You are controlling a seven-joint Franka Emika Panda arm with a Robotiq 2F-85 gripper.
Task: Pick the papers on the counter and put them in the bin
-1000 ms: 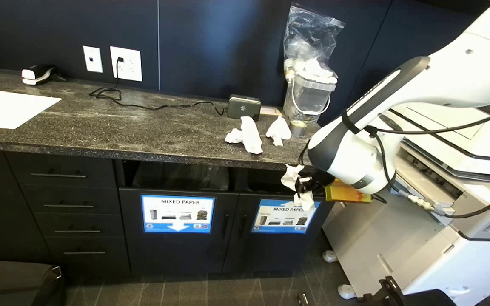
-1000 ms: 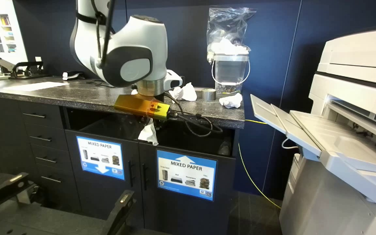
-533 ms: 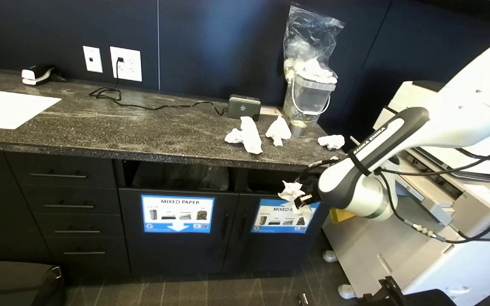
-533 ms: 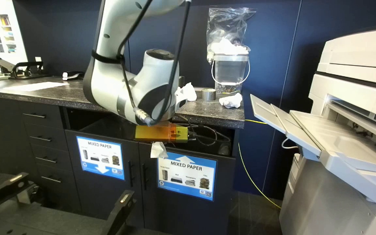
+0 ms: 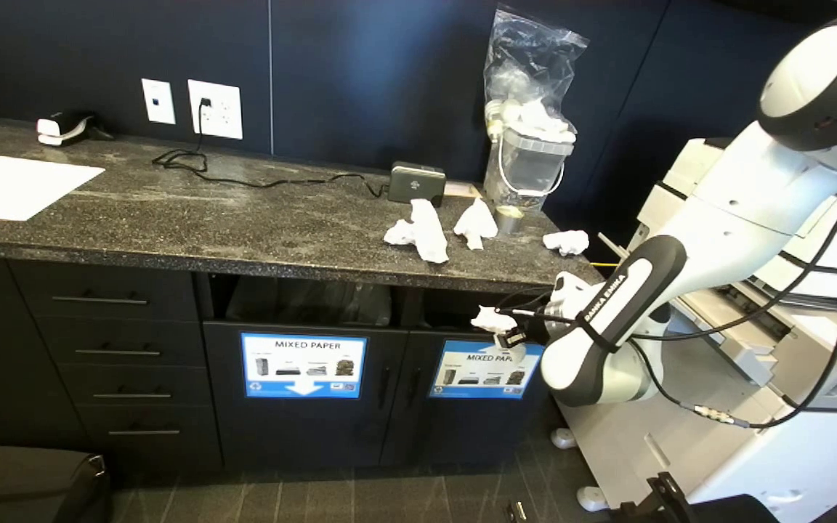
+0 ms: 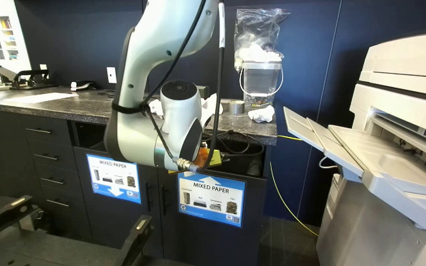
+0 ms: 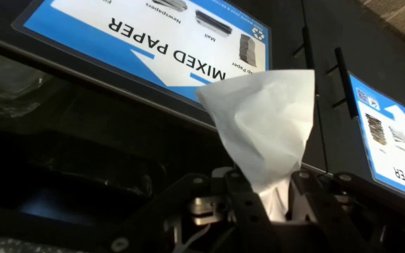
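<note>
plainly, in wrist view, paper (image 7: 264, 126) in pincer (image 7: 269, 181); elsewhere, grip unclear

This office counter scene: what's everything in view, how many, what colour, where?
counter: one, dark speckled, above cabinets
crumpled papers: at least three, white, on counter
flat sheet: one, white, on counter
stapler-like tool: one, black-and-white, near flat sheet
small box: one, dark, on counter
bucket: one, clear, counter's back edge
plastic bag: one, clear, above bucket
tape roll: one, grey, near bucket
wall plates: at least two, white, above counter
drawers: four, black, under counter
MIXED PAPER signs: two, blue-and-white, on cabinets
bin openings: two, dark, above signs
printer: one, off-white, past counter's end
held paper: one, white, in gripper
robot arm: one, mostly white, by counter
gripper: one, black, closed on held paper
</note>
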